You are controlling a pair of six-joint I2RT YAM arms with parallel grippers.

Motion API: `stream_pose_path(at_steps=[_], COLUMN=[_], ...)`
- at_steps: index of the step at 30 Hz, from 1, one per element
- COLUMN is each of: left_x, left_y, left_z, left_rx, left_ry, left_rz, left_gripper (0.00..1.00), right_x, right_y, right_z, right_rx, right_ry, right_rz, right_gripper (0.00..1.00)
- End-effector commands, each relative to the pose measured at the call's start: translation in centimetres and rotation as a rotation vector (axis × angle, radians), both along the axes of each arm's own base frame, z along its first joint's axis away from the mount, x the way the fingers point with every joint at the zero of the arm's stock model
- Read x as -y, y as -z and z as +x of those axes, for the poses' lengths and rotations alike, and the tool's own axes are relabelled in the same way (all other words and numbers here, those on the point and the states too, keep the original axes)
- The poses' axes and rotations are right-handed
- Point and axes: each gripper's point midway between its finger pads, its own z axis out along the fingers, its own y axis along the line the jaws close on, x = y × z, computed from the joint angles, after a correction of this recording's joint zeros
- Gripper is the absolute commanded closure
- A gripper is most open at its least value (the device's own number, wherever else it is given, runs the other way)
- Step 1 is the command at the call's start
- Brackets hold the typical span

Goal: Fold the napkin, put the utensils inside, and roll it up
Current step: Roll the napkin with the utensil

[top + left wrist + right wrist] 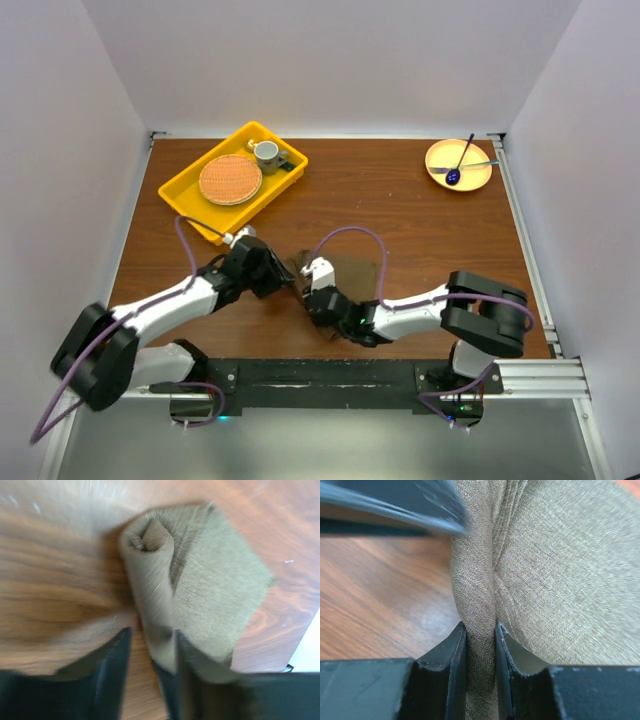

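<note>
Olive-brown napkin [350,272] sits just toward 6 o'clock of the table [420,220] centre, one edge rolled up and the rest lying flat.

Your left arm comes in from 7 o'clock with the forearm angled toward 1 o'clock. The left gripper [287,278] is at the napkin's 9 o'clock edge.

Your right arm starts at 5 o'clock, elbow out toward 3 o'clock, forearm running back toward 9 o'clock. The right gripper [312,286] is on that same edge, just beside the left one.

Right wrist view: fingers [455,670] are clamped tight on a vertical fold of cloth, no gap.

Left wrist view: fingers [107,670] are parted and straddle the roll. A sliver of wood shows between one finger and the cloth, so no grip. The roll's end points to 12 o'clock there, spiral visible.

Hard to read:
- The left wrist view is smeared.
- You can't see what the roll encloses.
- A dark blurred shape [395,505] crosses 11 o'clock of the right wrist view; can't identify it.
- From above, both sets of fingertips hide under the wrists.

Yellow tray [185,195] is at 10 o'clock, yellow plate [482,178] at 1 o'clock.
</note>
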Motion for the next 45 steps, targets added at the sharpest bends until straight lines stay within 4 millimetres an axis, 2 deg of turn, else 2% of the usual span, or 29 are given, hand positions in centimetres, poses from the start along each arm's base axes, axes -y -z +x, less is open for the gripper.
stream_pose_path(at_steps=[1,2,3,4,6,7,9,10,11,12,13,14,15,17,19,22,23,25,26,27,28,29,31,35,38,43,45], left_x=[-1.7,-2.0,-2.3,-2.3,-1.8,-1.4,0.3,0.7,1.4,2.0,2.3,2.8,3.0,3.1,3.0,2.7,2.5,2.2,2.4,2.6,2.6,2.7,2.8,2.8,3.0,3.5,3.3], left_y=[-5.2,-5.7,-5.8,-6.6,-6.7,-6.6,-6.6,-6.5,-7.1,-6.4,-6.4,-6.9,-6.2,-6.3,-5.9,-5.3,-5.1,-4.5,-4.6,-4.6,-4.7,-4.9,-5.7,-7.1,-7.2,-4.5,-2.7], left_z=[2.4,2.4,2.1,2.1,1.6,1.4,1.1,1.1,1.4,1.1,1.3,1.7,1.8,2.6,3.1,3.8,4.0,4.3,4.4,4.3,4.3,4.3,4.1,4.3,5.1,6.0,6.1], left_rx=[0.321,0.345,0.357,0.384,0.389,0.387,0.398,0.398,0.422,0.397,0.399,0.422,0.4,0.411,0.408,0.405,0.403,0.388,0.39,0.385,0.385,0.385,0.397,0.435,0.44,0.387,0.345], left_ry=[0.027,0.029,0.042,0.046,0.079,0.1,0.159,0.17,0.181,0.208,0.217,0.228,0.237,0.242,0.241,0.238,0.233,0.227,0.23,0.241,0.246,0.248,0.253,0.242,0.239,0.231,0.226], left_rz=[0.036,0.038,0.055,0.045,0.015,-0.005,-0.083,-0.105,-0.142,-0.159,-0.167,-0.182,-0.173,-0.167,-0.16,-0.143,-0.135,-0.13,-0.14,-0.147,-0.149,-0.152,-0.171,-0.181,-0.174,-0.173,-0.148], left_gripper=[0.36,0.31,0.22,0.2,0.19,0.19,0.26,0.3,0.36,0.39,0.42,0.49,0.51,0.57,0.6,0.64,0.65,0.67,0.68,0.7,0.71,0.72,0.72,0.72,0.73,0.78,0.79], right_x=[2.0,2.0,1.5,1.9,1.4,1.6,1.2,1.7,1.6,1.4,1.7,1.4,2.1,2.0,2.4,3.0,3.7,4.0,5.0,4.8,5.0,5.9,5.7,6.4,6.7,5.9,5.7], right_y=[2.7,2.6,2.3,2.5,2.3,2.9,3.0,4.4,4.6,4.7,5.0,5.1,5.4,5.0,5.4,6.8,8.0,8.1,9.0,8.3,8.2,8.9,8.0,8.2,8.2,8.1,8.4], right_z=[-1.2,-1.0,-1.6,-0.9,-0.7,-1.1,-0.8,-1.4,-1.3,-1.2,-0.9,-1.2,-1.3,-1.3,-1.5,-1.8,-2.3,-1.2,-1.9,-1.0,-0.7,-1.3,0.0,0.0,0.5,0.5,0.1], right_rx=[-0.262,-0.29,-0.345,-0.39,-0.448,-0.524,-0.556,-0.651,-0.682,-0.697,-0.74,-0.758,-0.777,-0.797,-0.828,-0.837,-0.874,-0.804,-0.845,-0.805,-0.779,-0.819,-0.766,-0.786,-0.77,-0.778,-0.781], right_ry=[-0.077,-0.081,-0.134,-0.128,-0.166,-0.189,-0.216,-0.215,-0.216,-0.229,-0.2,-0.244,-0.218,-0.22,-0.194,-0.172,-0.13,-0.132,-0.089,-0.092,-0.101,-0.069,-0.072,-0.046,-0.033,-0.047,-0.054], right_rz=[0.153,0.182,0.229,0.259,0.328,0.358,0.419,0.439,0.465,0.504,0.545,0.599,0.629,0.721,0.741,0.686,0.631,0.561,0.493,0.478,0.448,0.387,0.345,0.266,0.211,0.203,0.177], right_gripper=[1.0,1.0,1.0,1.0,1.0,1.0,1.0,1.0,1.0,1.0,1.0,1.0,1.0,1.0,1.0,1.0,1.0,1.0,1.0,1.0,1.0,1.0,1.0,1.0,1.0,1.0,1.0])
